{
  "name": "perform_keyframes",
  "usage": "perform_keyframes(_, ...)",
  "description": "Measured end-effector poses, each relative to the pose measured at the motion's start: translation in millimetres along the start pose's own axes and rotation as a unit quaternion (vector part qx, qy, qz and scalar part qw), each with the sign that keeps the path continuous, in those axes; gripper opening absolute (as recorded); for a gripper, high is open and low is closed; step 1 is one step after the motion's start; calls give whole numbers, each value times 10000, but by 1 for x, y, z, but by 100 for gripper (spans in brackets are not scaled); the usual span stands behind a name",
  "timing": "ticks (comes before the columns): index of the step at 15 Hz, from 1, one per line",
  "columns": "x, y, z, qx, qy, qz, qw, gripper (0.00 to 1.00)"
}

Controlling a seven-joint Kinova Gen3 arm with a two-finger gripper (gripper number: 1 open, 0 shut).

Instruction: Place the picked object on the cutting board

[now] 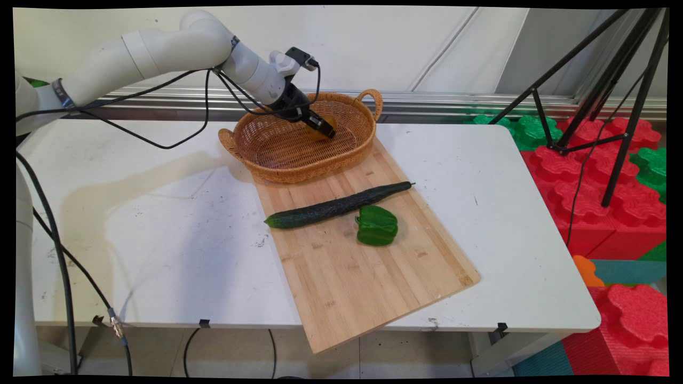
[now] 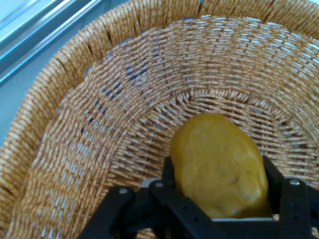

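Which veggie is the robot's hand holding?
The yellow potato, pinched in the gripper inside the basket. The cucumber and green pepper lie untouched on the wooden board.

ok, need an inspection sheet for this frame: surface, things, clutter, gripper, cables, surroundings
Surface: white table, scuffed; wooden cutting board lies across it, overhanging the near edge.
Things: wicker basket on the board's far end; yellow potato-like object inside it; cucumber and green bell pepper on the board, close together.
Clutter: nothing seen.
Gripper: gripper inside the basket, shut on the yellow object.
Cables: black cables hang from the arm and trail over the table's far left.
Surroundings: black tripod; red and green foam blocks to the right.
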State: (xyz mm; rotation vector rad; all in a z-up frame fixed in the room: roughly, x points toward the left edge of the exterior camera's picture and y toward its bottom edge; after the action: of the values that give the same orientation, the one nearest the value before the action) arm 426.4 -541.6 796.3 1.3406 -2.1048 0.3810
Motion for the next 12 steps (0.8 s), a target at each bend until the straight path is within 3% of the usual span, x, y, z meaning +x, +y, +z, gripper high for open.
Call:
perform_keyframes(7, 2, 2, -32, -65, 11, 277, 9996, 0)
perform_keyframes(12, 5, 9, -64, -218, 2, 531, 9984, 0)
